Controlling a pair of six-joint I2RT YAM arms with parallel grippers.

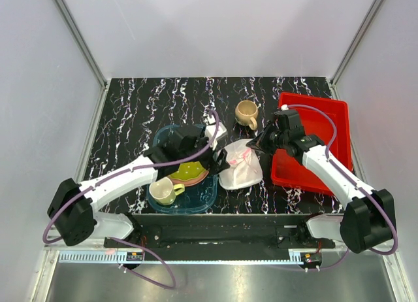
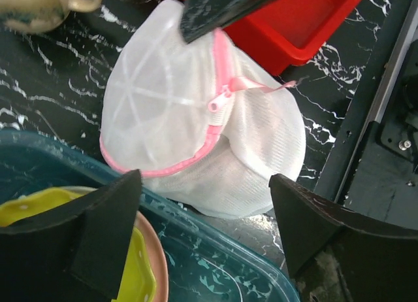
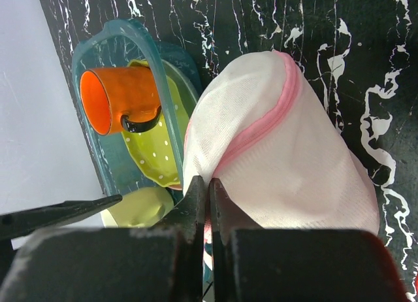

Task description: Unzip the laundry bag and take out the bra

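Where the right tool (image 3: 209,192) pinches the laundry bag (image 3: 294,165), contents blur.

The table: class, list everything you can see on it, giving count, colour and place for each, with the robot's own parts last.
Table: one, black marbled, under everything.
Laundry bag: one, white mesh with pink zip edging, centre, between bin and tray.
Blue bin: one, see-through blue, left of the bag.
Yellow-green plate: one, in the bin.
Pink plate: one, under the yellow-green plate.
Yellow-green mug: one, bin's near end.
Orange mug: one, in the bin, upright.
Tan mug: one, far centre.
Red tray: one, right side.
Left gripper: open, beside the bag.
Right gripper: pinching the bag's edge.
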